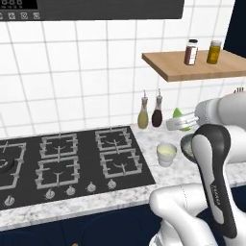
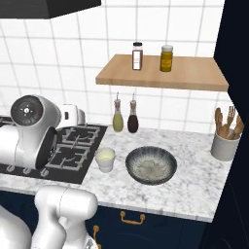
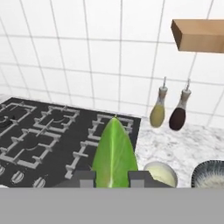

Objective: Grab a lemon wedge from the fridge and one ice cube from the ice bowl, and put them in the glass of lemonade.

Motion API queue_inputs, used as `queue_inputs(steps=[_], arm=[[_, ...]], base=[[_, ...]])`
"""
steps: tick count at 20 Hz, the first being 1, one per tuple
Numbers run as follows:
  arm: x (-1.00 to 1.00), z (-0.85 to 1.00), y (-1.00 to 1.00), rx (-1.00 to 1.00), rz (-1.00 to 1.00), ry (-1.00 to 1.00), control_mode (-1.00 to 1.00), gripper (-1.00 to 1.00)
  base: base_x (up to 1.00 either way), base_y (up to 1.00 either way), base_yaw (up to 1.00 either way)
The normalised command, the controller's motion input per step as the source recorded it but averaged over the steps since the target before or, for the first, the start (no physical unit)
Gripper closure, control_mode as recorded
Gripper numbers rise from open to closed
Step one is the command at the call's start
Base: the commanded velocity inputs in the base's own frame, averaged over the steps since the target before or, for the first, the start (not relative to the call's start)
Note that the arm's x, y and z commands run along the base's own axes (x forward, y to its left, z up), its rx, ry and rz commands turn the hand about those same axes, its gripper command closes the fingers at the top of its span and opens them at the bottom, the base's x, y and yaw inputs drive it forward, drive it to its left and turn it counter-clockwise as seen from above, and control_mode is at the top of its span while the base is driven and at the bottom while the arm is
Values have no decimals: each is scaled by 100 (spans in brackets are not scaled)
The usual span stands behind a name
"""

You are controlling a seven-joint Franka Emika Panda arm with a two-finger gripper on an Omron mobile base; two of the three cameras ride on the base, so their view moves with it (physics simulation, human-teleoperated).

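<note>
My gripper (image 3: 113,178) is shut on the lemon wedge (image 3: 114,151), a yellow-green piece that sticks up between the two fingertips. From the left base view the wedge (image 1: 178,113) and gripper (image 1: 176,124) hang over the marble counter, higher and nearer to me than the glass of lemonade (image 1: 166,154). The short pale-yellow glass (image 2: 105,159) stands beside the stove's right edge. Just to its right sits the ice bowl (image 2: 151,165), wide with a dark speckled rim. In the hand view the glass (image 3: 161,173) and the bowl (image 3: 211,175) lie low to the right. The fridge is out of view.
A black gas stove (image 1: 72,158) covers the counter's left. Two spouted bottles (image 2: 125,116) stand at the tiled wall under a wooden shelf (image 2: 163,73) with two jars. A grey jar of wooden utensils (image 2: 225,138) sits at the far right by a navy panel.
</note>
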Motion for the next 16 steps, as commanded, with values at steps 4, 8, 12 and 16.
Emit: queue_inputs(steps=[4, 8, 12, 16], arm=[[0, 0, 0, -27, 21, 0, -100, 100], [-1, -6, -2, -64, 38, 0, -100, 100], [0, -25, -11, -83, 44, 0, -100, 100], [-16, -8, -7, -94, 37, 15, -100, 100]], base=[[0, 0, 0], [0, 0, 0], [0, 0, 0], [0, 0, 0]])
